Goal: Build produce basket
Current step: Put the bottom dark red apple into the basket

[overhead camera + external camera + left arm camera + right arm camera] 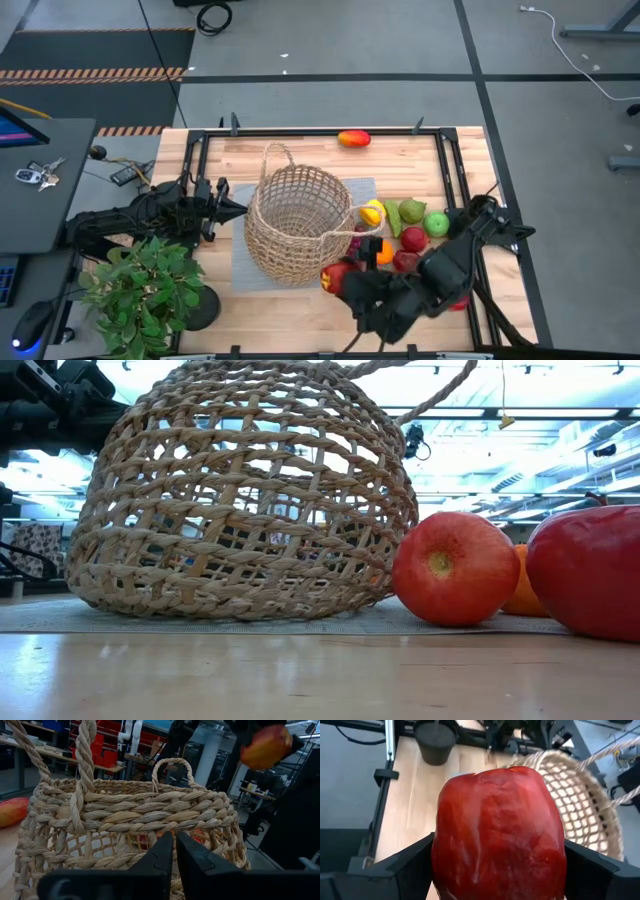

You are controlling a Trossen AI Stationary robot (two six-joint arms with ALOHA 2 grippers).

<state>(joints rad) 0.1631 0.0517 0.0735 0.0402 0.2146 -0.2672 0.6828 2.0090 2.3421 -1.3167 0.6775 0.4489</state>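
The tan wicker basket [298, 224] stands upright on a grey mat [240, 268] at mid-table, its handles up. My right gripper [345, 282] is shut on a red apple [499, 832] held in the air by the basket's near right side; the left wrist view shows this apple [265, 744] above rim height. The other produce lies right of the basket: lemon [372, 212], pears [410, 211], red apples [413, 240], an orange [385, 252]. A mango [354, 138] lies at the far edge. My left gripper [240, 210] is shut, level, pointing at the basket's left wall [125, 815]. My right gripper pinches the red apple between its two fingers, one finger [412, 862] on each of two opposite sides [445, 855]. The fingers slant down from the table's near right. The apple is lifted clear of the table. My left gripper's tips stand right at the basket's left wall; whether they touch it I cannot tell.
A leafy potted plant [145, 290] stands at the near left corner. A dark metal frame [455, 170] runs round the table top. In the low view a red apple [455, 568] and an orange [520, 588] rest beside the basket. Bare wood lies along the far side.
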